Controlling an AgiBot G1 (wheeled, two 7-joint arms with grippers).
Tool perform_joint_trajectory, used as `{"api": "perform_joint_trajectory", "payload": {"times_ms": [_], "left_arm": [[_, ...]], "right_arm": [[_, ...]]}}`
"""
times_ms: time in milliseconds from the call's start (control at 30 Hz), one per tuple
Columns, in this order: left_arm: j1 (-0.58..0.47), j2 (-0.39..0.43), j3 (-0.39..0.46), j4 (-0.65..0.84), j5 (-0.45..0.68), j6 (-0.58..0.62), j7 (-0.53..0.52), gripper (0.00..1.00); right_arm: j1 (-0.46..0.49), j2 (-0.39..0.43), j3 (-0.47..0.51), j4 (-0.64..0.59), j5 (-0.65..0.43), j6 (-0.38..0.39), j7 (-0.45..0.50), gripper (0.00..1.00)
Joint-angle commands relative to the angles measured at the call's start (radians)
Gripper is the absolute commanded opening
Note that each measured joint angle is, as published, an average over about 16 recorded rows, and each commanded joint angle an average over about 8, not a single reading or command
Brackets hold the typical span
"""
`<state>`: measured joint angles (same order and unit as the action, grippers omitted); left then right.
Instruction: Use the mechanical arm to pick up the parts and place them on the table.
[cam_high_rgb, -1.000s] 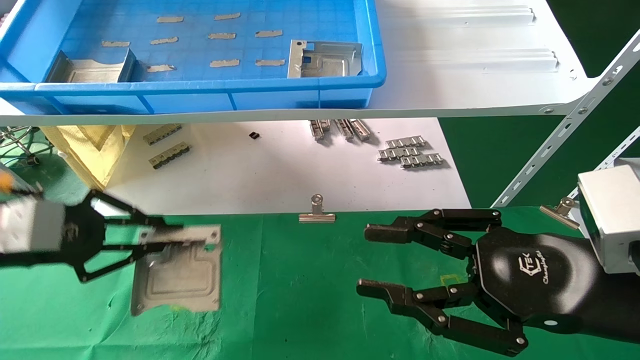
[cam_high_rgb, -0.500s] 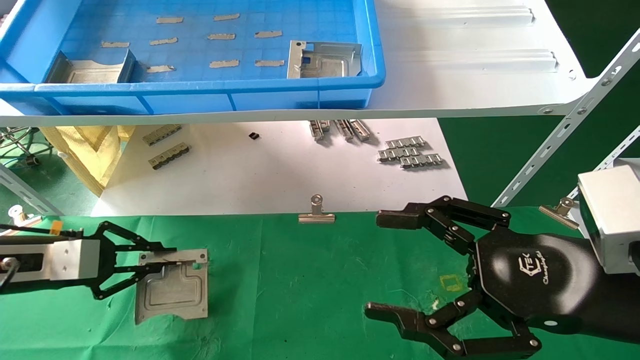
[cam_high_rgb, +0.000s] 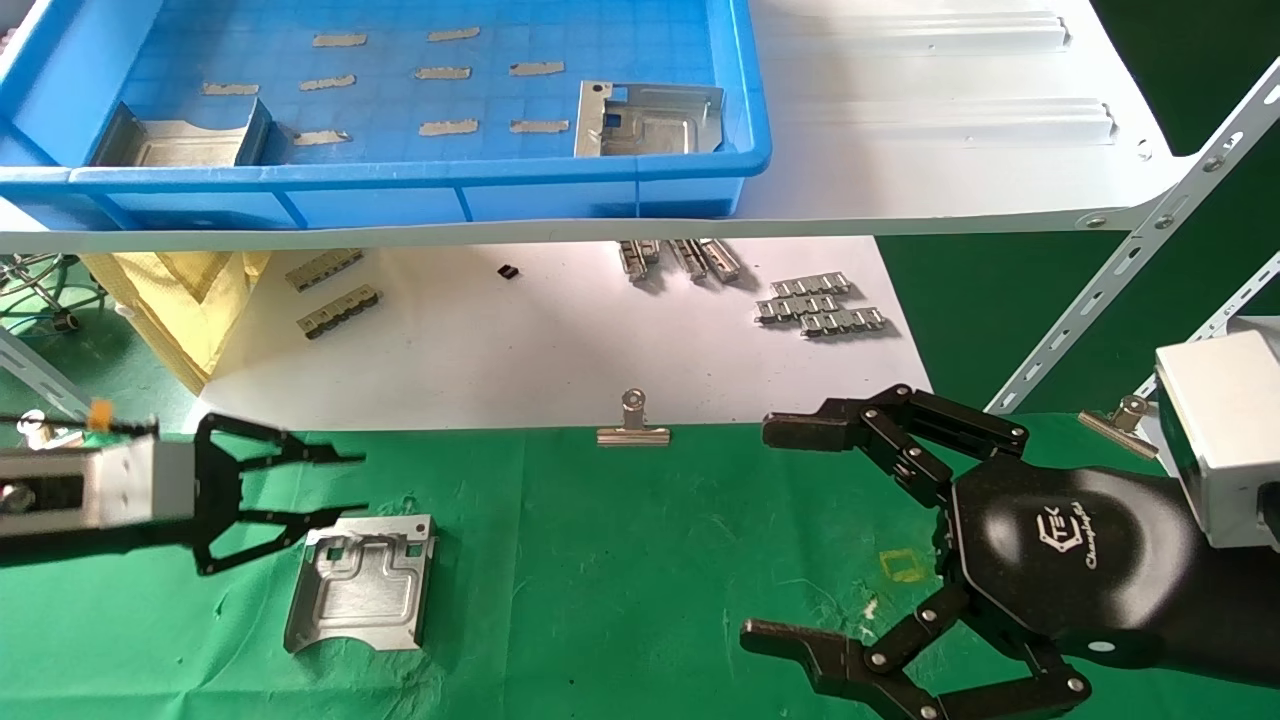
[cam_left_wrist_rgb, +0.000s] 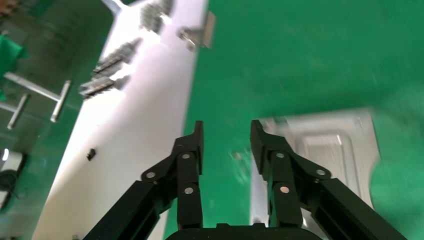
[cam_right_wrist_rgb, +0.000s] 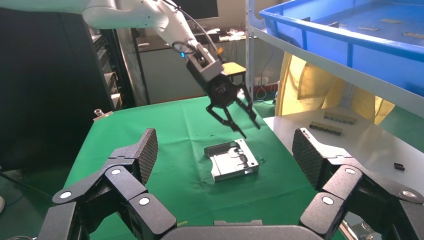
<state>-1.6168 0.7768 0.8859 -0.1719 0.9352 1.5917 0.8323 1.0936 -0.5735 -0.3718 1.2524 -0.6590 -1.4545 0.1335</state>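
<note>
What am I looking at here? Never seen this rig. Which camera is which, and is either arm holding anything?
It is a two-armed robot at a workbench. The wide picture comes from its head, looking down; the other two come from cameras on each wrist.

The left gripper is the slim black one. Its fingers are open and hold nothing; it hangs just above a silver metal plate lying flat on the green table. The left wrist view shows that plate beyond its fingers.

The right gripper, the bulky black one, is open and empty over the table; its wrist view looks across at the left gripper.

On the white shelf sits a blue tray with two more plates. A binder clip pins the cloth.
</note>
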Motion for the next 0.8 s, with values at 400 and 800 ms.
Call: {"api": "perform_joint_trajectory", "payload": {"times_ms": [400, 800], "left_arm": [[0.124, -0.026, -0.076, -0.026, -0.229, 0.011, -0.296, 1.00], [0.117, -0.027, -0.081, -0.060, -0.195, 0.007, -0.280, 1.00]], "right_arm": [[0.000, 0.000, 0.000, 0.000, 0.000, 0.000, 0.000, 1.00], [0.000, 0.000, 0.000, 0.000, 0.000, 0.000, 0.000, 1.00]]}}
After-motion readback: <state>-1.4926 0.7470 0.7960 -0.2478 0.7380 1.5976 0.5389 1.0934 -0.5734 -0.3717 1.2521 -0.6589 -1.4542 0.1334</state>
